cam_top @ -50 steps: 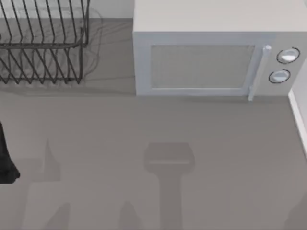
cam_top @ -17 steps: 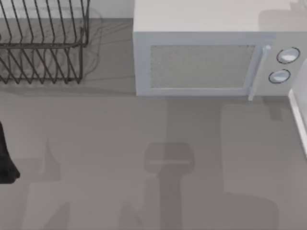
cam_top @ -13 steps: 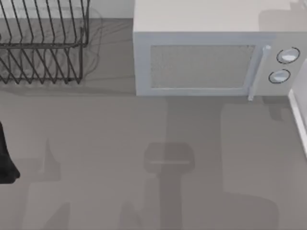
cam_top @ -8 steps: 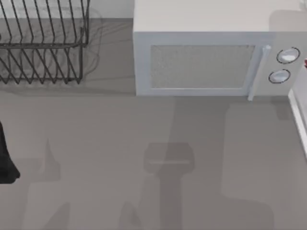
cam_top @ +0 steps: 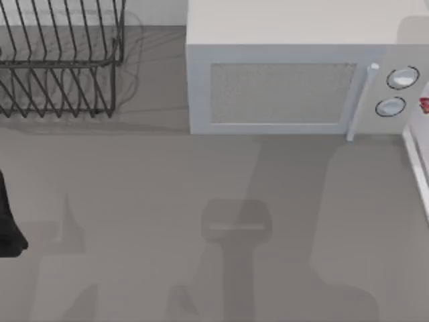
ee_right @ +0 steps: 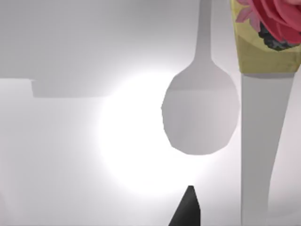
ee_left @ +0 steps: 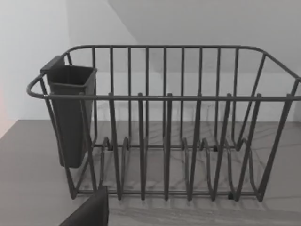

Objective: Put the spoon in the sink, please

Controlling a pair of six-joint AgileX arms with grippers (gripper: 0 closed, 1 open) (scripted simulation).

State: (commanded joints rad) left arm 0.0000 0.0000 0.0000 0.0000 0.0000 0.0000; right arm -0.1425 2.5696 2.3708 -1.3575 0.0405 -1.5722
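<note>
Right tool [ee_right: 188, 207] hangs over the white sink [ee_right: 70, 155] at the table's right edge, spoon [ee_right: 265, 108] close alongside, handle lengthwise; grip state can't be told; left arm [cam_top: 8, 221] parked left.

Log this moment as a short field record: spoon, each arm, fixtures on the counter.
spoon: pale bowl, hanging over a bright white surface in the right wrist view
spoon handle: floral-patterned end, a red speck at the top view's right edge
left arm: parked at the top view's left edge, wrist camera facing the dish rack
utensil cup: dark, on the rack's end
microwave: door shut
</note>
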